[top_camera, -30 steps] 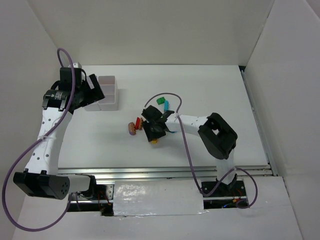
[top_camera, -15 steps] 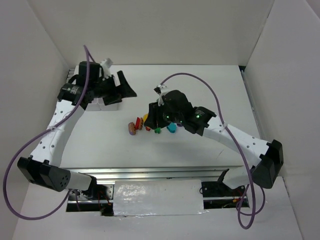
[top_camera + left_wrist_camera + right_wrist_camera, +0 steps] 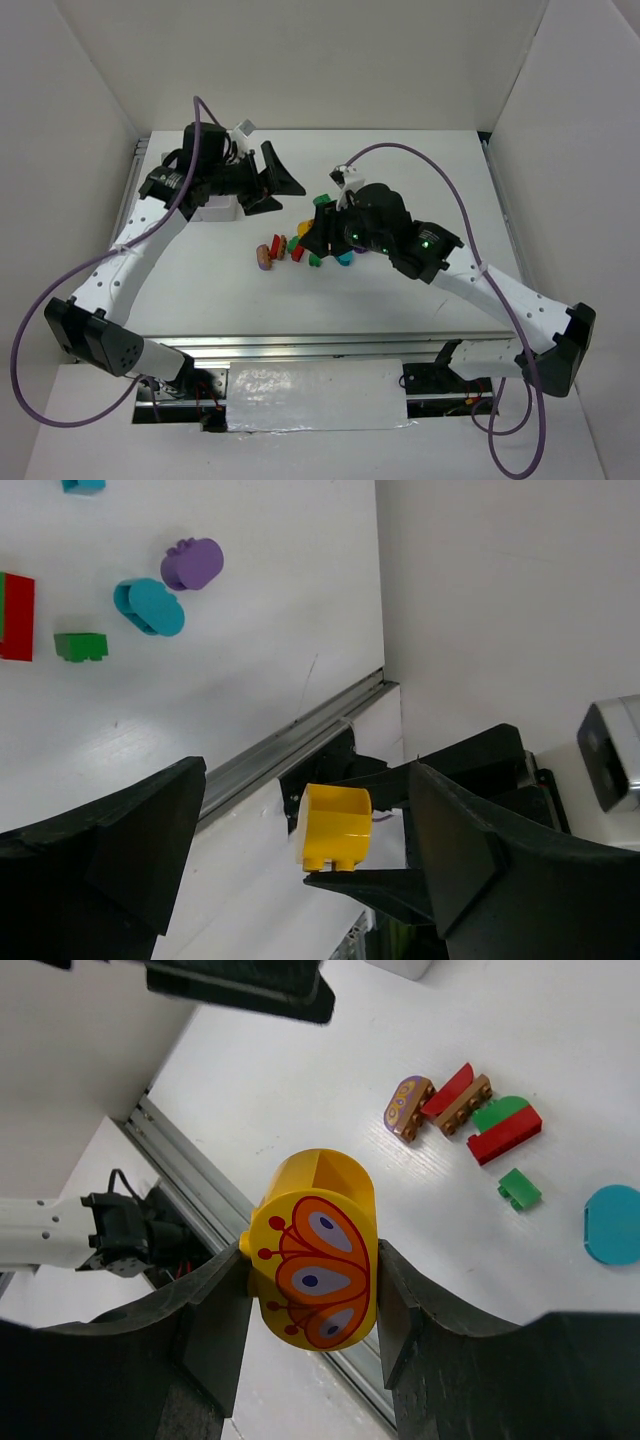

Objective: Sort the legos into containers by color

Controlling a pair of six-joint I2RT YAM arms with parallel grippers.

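Right gripper (image 3: 312, 1300): fingers closed on the yellow lego (image 3: 315, 1245), one pad on each side wall. The piece is held clear of the table (image 3: 420, 170), above the near side of the loose pile, with its butterfly-printed face towards the wrist camera.

Left gripper (image 3: 305, 785): fingers spread wide with nothing between them, up beside the tray (image 3: 218, 208). Its camera looks across at the yellow lego.

Loose legos on the table, close together:
- a red-and-green block (image 3: 505, 1128)
- a red-and-brown pair (image 3: 460, 1098)
- a purple-topped oval (image 3: 408, 1107)
- a small green brick (image 3: 520, 1188)
- a teal oval (image 3: 612, 1225)

Handling, my judgement:
- The yellow lego is hard plastic, hollow and very light, so it won't deform or break.
- It is glossy, and its curved top gives poor purchase. The flat side walls are the place to hold it, as now, with moderate squeeze; too little and it may twist.
- The small green brick offers little to grip, so take it square across its short sides.

Tray: mostly hidden behind the left arm. I cannot tell which compartments are filled.
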